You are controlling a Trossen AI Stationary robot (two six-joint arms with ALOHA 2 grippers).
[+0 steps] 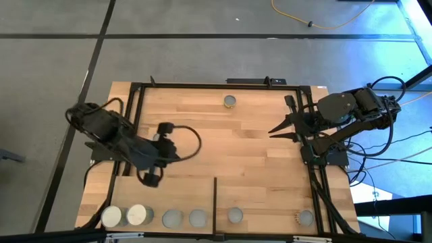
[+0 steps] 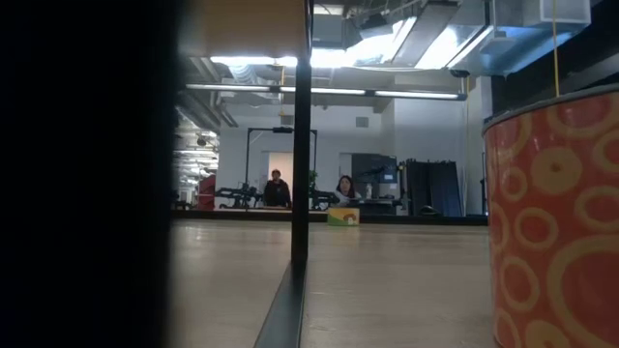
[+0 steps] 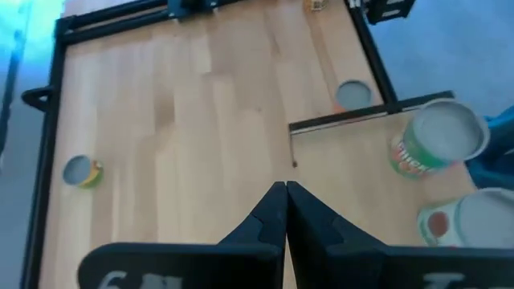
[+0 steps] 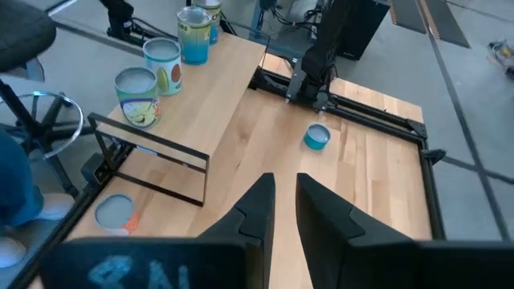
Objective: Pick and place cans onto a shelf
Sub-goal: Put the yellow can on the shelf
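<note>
Silver-topped cans (image 1: 172, 217) stand on the pale shelf (image 1: 158, 196); label text is unreadable. Left gripper (image 3: 286, 201) is closed and empty; right gripper (image 4: 283, 197) stands apart, empty.

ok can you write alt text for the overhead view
Seen from above, a pale planked wooden table carries six small round silver-topped cans in a row along its near edge and one more alone near the far edge. The left claw, shut, hovers above the row, while the right claw, slightly open, waits empty at the right.
</note>
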